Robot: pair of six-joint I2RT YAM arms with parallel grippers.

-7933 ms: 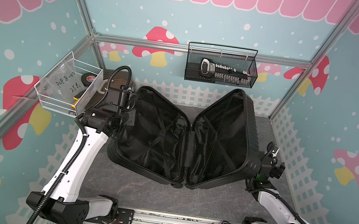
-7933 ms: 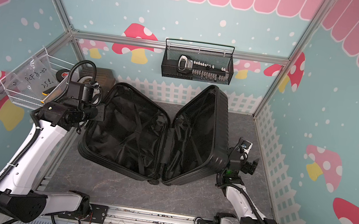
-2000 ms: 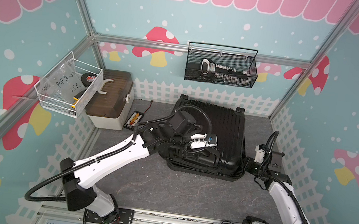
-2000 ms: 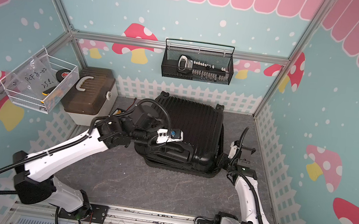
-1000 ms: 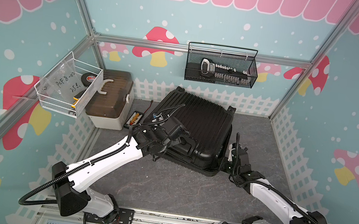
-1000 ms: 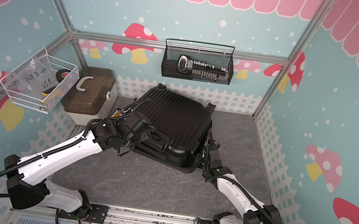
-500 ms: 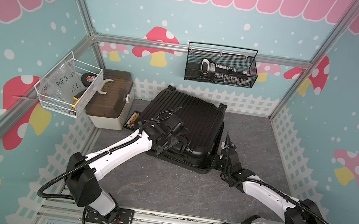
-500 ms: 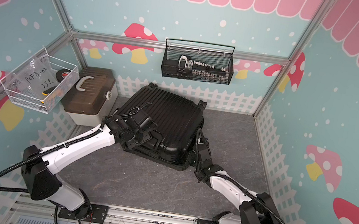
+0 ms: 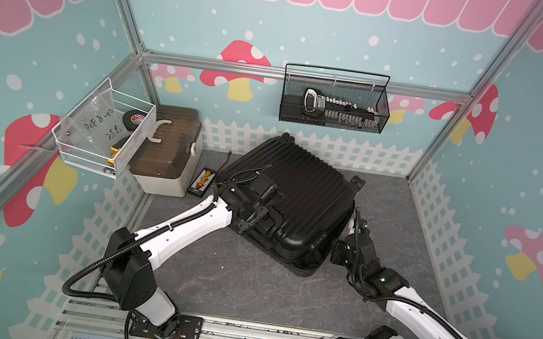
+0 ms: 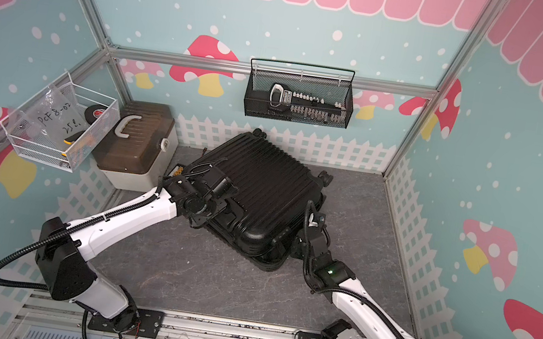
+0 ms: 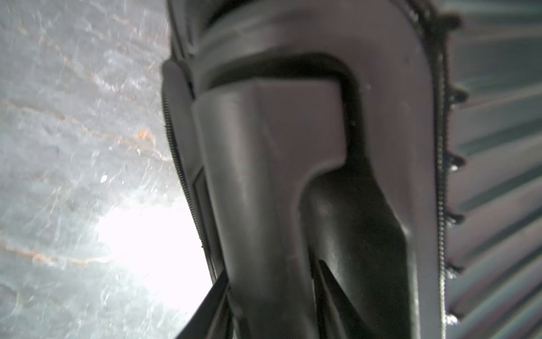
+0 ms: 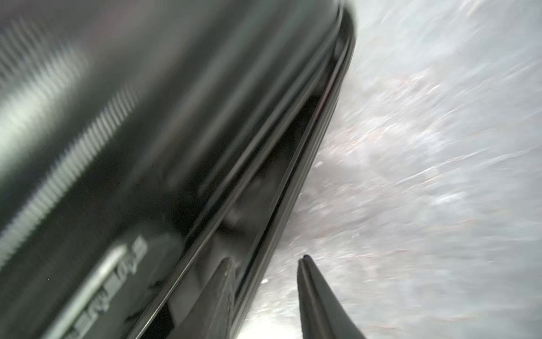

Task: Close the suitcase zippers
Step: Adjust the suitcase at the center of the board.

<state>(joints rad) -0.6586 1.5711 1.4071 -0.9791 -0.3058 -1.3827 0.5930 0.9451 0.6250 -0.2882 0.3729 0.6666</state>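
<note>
Black suitcase (image 9: 299,196) — just beside right hand (image 12: 264,296)

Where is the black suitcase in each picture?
In a top view: the suitcase lies flat mid-floor, ribs up.
In a top view: the suitcase is also mid-floor, ribs up.
Left wrist: suitcase close up, its handle filling the middle.
Right wrist: suitcase close up, blurred, beside floor.
Shared landmark: the grey marbled floor.
</note>
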